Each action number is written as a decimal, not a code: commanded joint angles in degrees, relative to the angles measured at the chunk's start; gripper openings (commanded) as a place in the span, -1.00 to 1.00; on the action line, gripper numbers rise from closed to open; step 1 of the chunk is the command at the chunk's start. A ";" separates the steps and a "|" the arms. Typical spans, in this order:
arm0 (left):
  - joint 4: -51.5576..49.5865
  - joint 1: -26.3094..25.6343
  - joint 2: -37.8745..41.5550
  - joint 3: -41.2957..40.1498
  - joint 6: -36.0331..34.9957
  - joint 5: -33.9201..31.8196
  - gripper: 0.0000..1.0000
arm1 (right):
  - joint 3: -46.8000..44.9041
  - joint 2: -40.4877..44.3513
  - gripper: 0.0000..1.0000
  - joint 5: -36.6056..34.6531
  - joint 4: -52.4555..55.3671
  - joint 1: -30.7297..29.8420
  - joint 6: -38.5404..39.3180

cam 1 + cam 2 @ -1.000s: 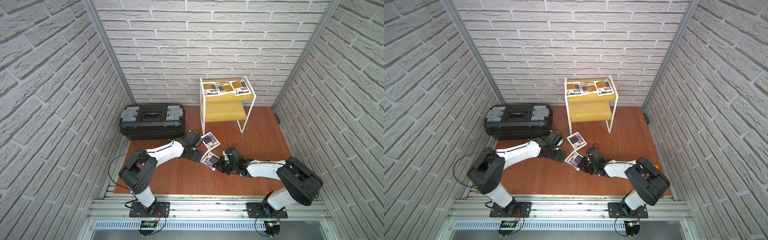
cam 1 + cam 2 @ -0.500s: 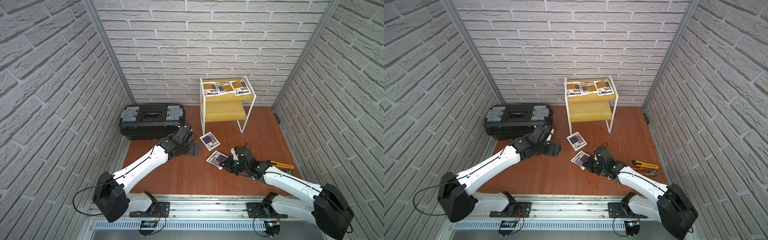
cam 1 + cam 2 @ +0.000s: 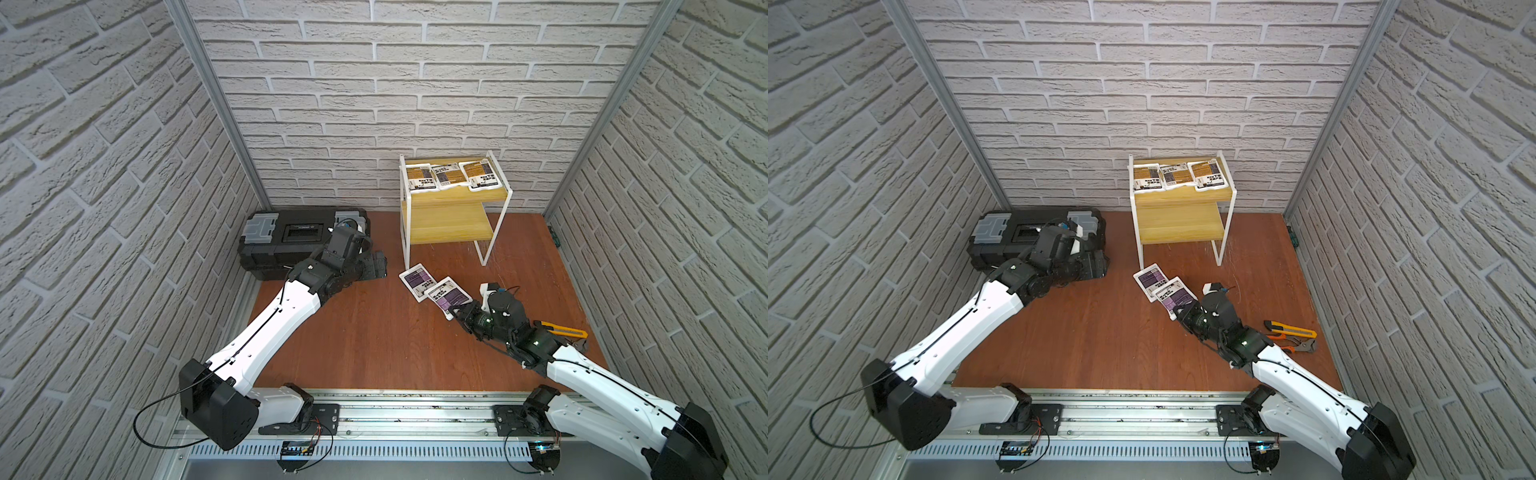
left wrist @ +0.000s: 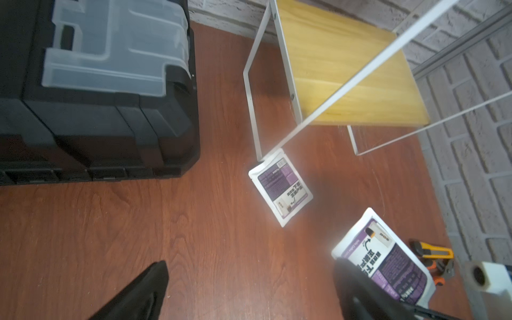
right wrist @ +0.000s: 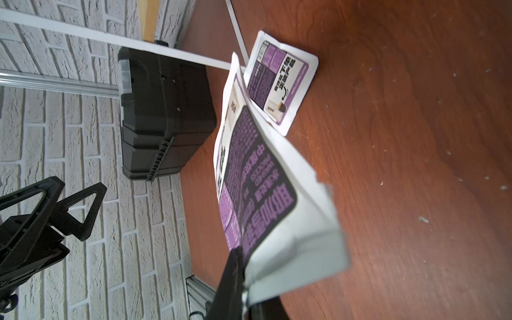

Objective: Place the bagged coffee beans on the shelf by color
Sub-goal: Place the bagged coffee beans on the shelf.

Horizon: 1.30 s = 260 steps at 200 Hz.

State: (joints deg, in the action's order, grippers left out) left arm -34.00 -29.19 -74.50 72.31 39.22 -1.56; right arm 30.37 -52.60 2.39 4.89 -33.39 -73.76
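purple pouch (image 5: 255, 177) is off the floor (image 3: 374, 332) at its near end, its sealed edge pinched close to one corner in the closed right gripper (image 3: 452, 312), so it juts out ahead of the jaws toward the shelf (image 3: 457, 198); whether its far end touches anything i cannot tell. the second pouch (image 3: 417, 279), also purple, lies flat on the floor just beyond it, beside the shelf's front leg, and in both top views the held one overlaps its corner. three orange pouches (image 3: 451, 174) sit in a row on the top board, and the lower board (image 3: 449, 226) is bare, which i judge to be where purple belongs. the grip looks thin: a seam hold near a corner could let the pouch swing, twist or slip out on the carry. its free far end might drag the second pouch, or catch on the shelf's white frame going into the low tier. dropped on top, it would mix the colours. the left gripper (image 4: 250, 263) hangs open and empty near the toolbox (image 3: 299, 237), well clear. a knife (image 3: 565, 330) lies near the right arm.
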 commanded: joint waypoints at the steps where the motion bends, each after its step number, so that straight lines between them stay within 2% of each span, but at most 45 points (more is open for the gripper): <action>1: 5.22 1.68 -2.12 2.35 2.40 3.60 0.97 | 3.30 -0.08 -0.96 -5.72 -6.08 0.16 0.10; 36: 7.92 3.83 -5.14 5.16 4.70 5.72 0.97 | 7.20 -4.44 -0.95 -10.77 -8.85 0.17 0.40; 118: 11.30 9.60 -9.88 8.61 6.38 10.05 0.97 | 20.63 -23.36 -0.95 -17.00 -16.04 0.43 -0.36; 211: 11.09 12.28 -12.60 8.64 5.17 12.13 0.97 | 34.15 -41.12 -0.95 -17.05 -22.92 4.03 -4.46; 260: 10.80 12.53 -12.95 8.50 4.48 12.41 0.97 | 41.55 -47.74 -0.95 -15.42 -22.13 5.39 -5.10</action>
State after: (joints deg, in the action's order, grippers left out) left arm -24.86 -17.10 -86.76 79.64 44.71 10.13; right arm 68.38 -98.61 -13.47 -14.41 -28.58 -77.97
